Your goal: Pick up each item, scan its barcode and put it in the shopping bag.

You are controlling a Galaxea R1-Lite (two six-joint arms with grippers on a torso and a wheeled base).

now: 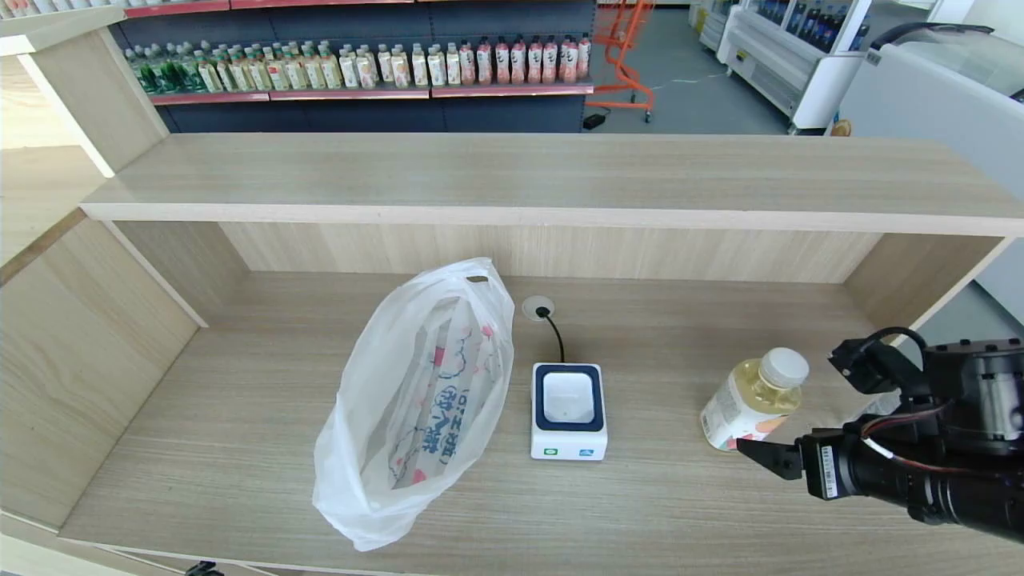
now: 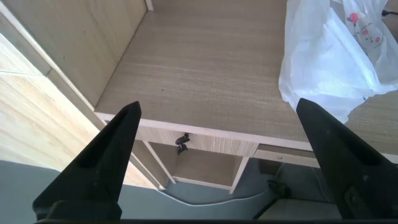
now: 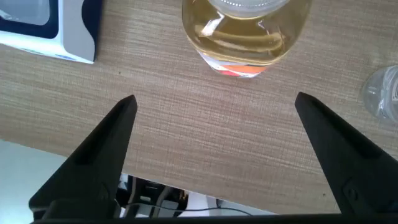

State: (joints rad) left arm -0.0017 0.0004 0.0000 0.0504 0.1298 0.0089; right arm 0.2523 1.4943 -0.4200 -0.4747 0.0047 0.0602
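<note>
Counter: light wooden checkout counter (image 1: 240, 448).
Around: white square scanner (image 1: 569, 410), centre; white plastic shopping bag (image 1: 368, 432) left of it.
Bottle: clear white-capped bottle of yellow drink (image 1: 752, 400), upright, cap up, right of scanner.
My grippers: right gripper (image 3: 216, 98) open, just near of bottle; left gripper (image 2: 219, 104) open.

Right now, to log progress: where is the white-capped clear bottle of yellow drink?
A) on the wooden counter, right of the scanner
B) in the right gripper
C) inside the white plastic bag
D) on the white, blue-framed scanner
A: the bottle stands on the wooden counter, clear of the open right gripper.
</note>
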